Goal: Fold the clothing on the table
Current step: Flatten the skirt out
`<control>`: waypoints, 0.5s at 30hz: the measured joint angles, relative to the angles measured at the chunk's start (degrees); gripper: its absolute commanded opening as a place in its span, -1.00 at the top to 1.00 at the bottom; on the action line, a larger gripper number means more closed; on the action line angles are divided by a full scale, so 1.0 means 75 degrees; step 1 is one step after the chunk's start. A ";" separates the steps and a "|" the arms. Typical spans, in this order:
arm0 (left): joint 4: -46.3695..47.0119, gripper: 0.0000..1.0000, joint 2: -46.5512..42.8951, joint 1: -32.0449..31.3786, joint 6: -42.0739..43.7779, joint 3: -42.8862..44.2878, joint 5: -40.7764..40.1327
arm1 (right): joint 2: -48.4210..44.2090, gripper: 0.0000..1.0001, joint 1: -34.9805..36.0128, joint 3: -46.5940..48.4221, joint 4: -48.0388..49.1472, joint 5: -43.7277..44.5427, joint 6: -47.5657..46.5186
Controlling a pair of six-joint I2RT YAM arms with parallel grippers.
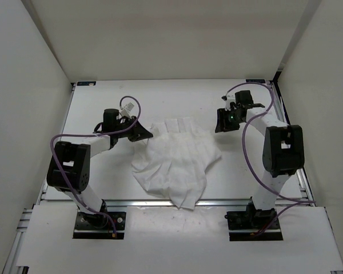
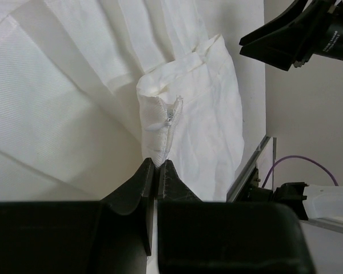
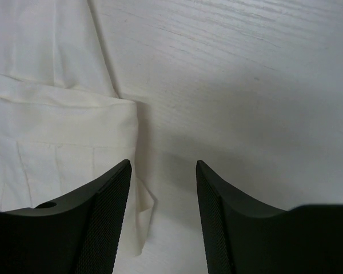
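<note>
- The clothing [image 1: 177, 162], a white pleated garment with a waistband [image 2: 177, 67] and a short zipper [image 2: 170, 117], lies crumpled on the middle of the table [image 1: 103, 108]. Its lowest point reaches the near rail [image 1: 137, 201].
- The left gripper [image 2: 156, 165] has its fingertips pressed together. They pinch the fabric just below the zipper, at the garment's far-left corner, and the cloth rises straight ahead of the tips.
- The right gripper [image 3: 163, 165] has its fingers [image 3: 103, 217] spread, with an edge of the cloth and mostly bare table between them. The garment's far-right corner [image 3: 123, 111] lies just ahead of and outside its left finger, not inside the gap.
- Judged from this, the fold is at an early stage: one waistband corner is held, the other is free, and the cloth is not yet flat.
- The next move probably calls for the right gripper to shift to its left, so the corner sits between the fingers, and then close low enough to catch the thin layer.
- There is open table ahead of and to the right of the right fingers, so that arm has free room.
- The hem at the rail could snag or slide off if the cloth is dragged nearer.
</note>
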 measured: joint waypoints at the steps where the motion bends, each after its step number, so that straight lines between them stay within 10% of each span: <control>1: -0.0009 1.00 0.0000 0.0015 0.0000 -0.0006 -0.0035 | 0.0172 -0.06 -0.0079 0.0047 0.0009 -0.0216 -0.0029; 15: -0.0245 1.00 0.0032 0.0166 0.0064 -0.0108 -0.0373 | 0.1201 0.06 -0.0682 0.0111 0.0892 -0.4054 0.0729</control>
